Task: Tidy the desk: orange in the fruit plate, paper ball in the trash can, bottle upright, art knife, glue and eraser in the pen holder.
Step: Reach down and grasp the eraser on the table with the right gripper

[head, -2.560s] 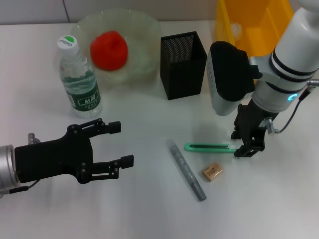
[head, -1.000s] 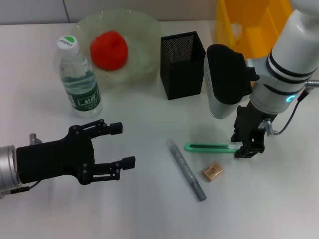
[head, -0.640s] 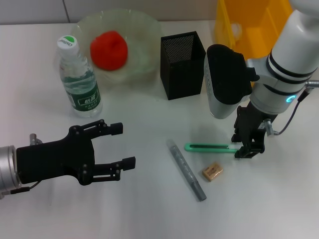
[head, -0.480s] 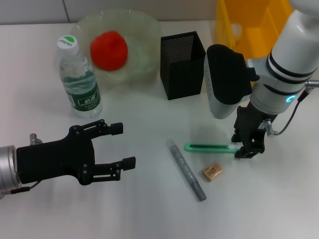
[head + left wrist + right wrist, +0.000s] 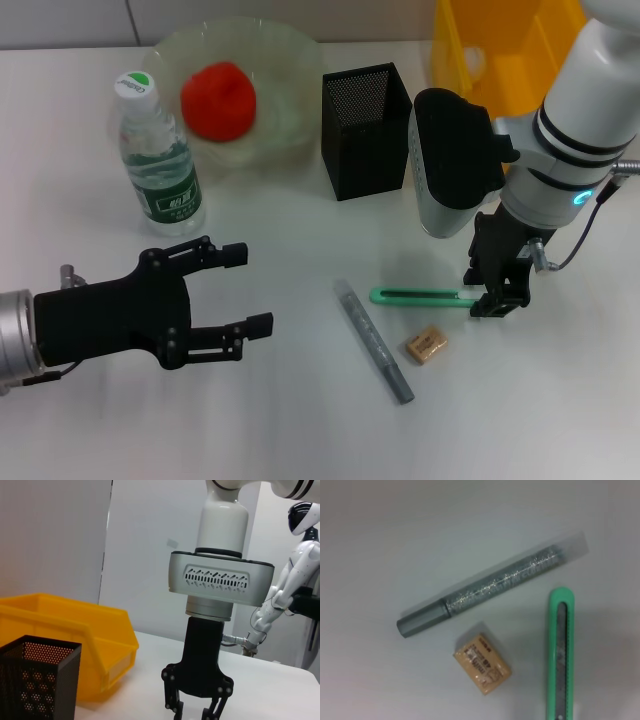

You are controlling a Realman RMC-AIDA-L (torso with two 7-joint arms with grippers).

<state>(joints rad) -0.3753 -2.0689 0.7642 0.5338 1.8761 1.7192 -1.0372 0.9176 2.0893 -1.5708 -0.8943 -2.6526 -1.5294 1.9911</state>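
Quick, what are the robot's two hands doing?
Left gripper: open, holding nothing.
Right gripper: at the slim mint-green art knife; cannot tell.

White table [image 5: 290, 420] w/ bottle [image 5: 158, 158], fruit plate [image 5: 290, 60], pen holder [image 5: 366, 130], trash can [image 5: 455, 50], glue [image 5: 374, 341], art knife [image 5: 415, 296], eraser [image 5: 426, 345].

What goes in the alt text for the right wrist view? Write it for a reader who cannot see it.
Three small items lie apart on a white desk: a grey glue stick lying at a slant, a tan eraser just beside it, and a mint-green art knife running out of the frame. The right hand itself does not show in this view.
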